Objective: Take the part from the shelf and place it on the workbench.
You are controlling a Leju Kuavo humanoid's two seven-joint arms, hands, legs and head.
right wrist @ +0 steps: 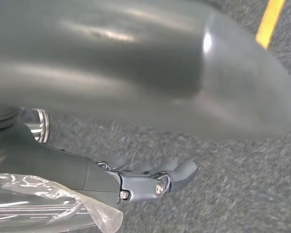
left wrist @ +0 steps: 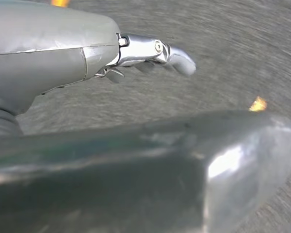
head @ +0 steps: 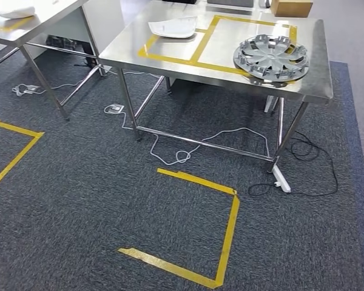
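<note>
Head view: a grey wheel cover [head: 271,57] (probably the part) is seen on the tabletop [head: 216,73] near its edge. Both hands hang empty, fingers loosely extended; floor cables [head: 189,151] could snag a step.

counter [head: 308,85]: bare silver steel, yellow tape outlines. wheel cover [head: 270,57]: silver-grey, spoked pattern. white part [head: 173,26]. carpet floor [head: 79,212]: dark grey-blue fleck, yellow tape squares. cables [head: 180,151]: white and black. cardboard box [head: 291,6]: tan.
</note>
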